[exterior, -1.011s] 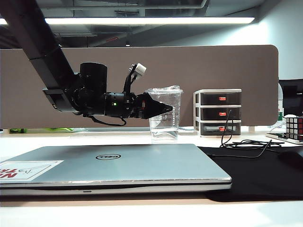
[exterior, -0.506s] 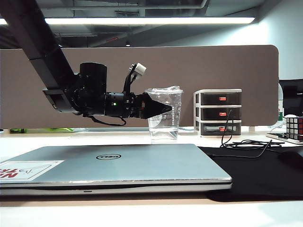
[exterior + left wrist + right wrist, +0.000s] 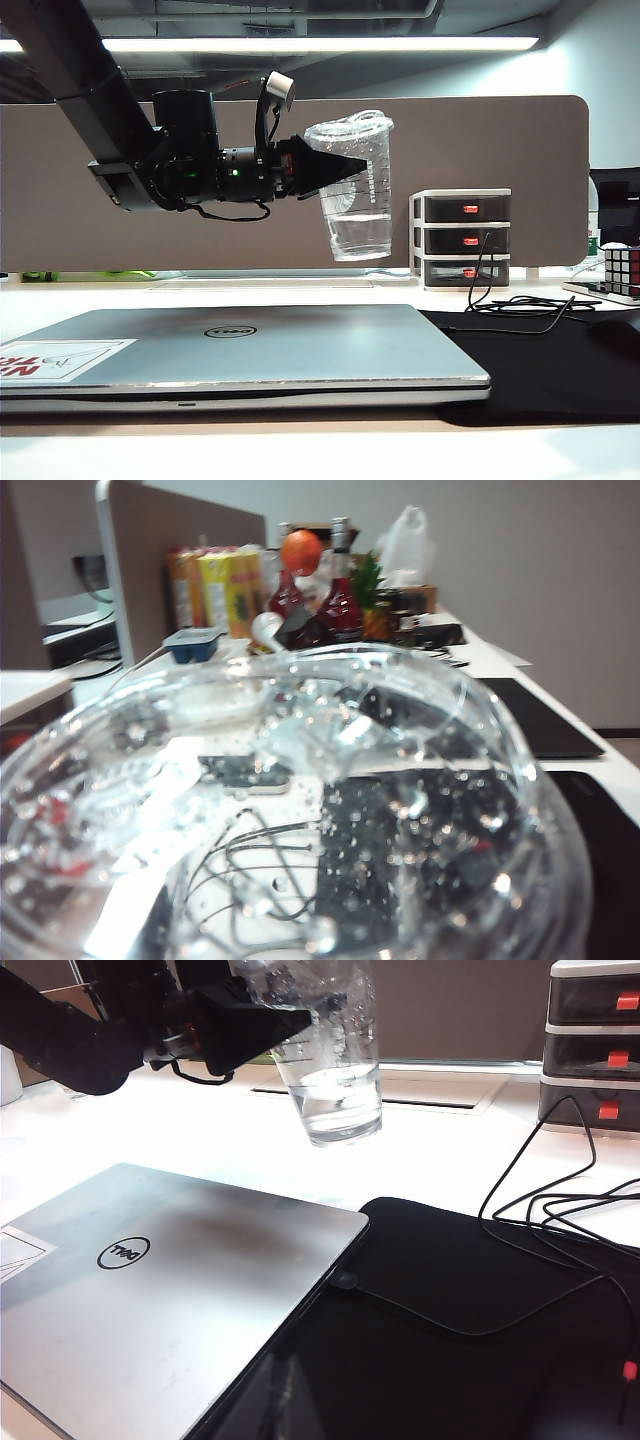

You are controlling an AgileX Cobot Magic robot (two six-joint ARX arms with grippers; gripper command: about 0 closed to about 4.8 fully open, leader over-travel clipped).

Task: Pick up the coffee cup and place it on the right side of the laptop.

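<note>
Left tool clamps clear coffee cup, tilted, above laptop; drawer unit right; right tool unseen

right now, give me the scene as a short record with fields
left gripper: shut on the coffee cup, above the laptop's far edge
coffee cup: in the air, tilted, lid on
laptop: closed, flat on the table
black mat: right of the laptop, cable across it
drawer unit: behind the mat
right gripper: not in view
</note>
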